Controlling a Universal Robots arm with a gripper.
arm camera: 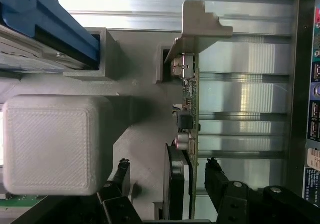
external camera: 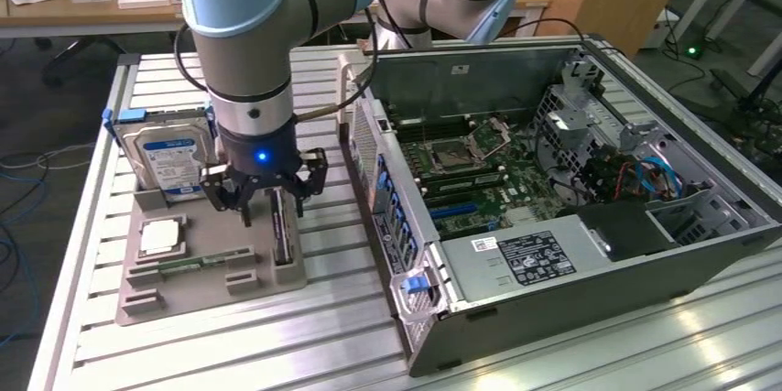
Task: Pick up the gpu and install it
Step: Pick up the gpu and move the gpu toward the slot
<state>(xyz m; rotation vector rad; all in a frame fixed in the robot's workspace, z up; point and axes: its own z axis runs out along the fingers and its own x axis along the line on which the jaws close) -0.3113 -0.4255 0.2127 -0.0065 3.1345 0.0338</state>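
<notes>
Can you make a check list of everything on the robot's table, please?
Surface: slatted metal table, carrying a grey holder tray.
Job's things: gpu standing on edge in the tray; open computer case beside the tray.
Clutter: hard drive and memory stick in the tray.
Grippers: gripper open, fingers either side of the gpu.
Cables: black cable along the arm; blue cables inside the case.
Surroundings: wooden desk behind the table.

A ribbed aluminium table (external camera: 306, 345) carries two things. A grey tray (external camera: 201, 304) lies flat on it toward the exterior view's left, its long edges running across the ribs. An open computer case (external camera: 574, 313) lies on its side toward the exterior view's right. It sits just beside the tray, with a narrow strip of bare table between them.
</notes>
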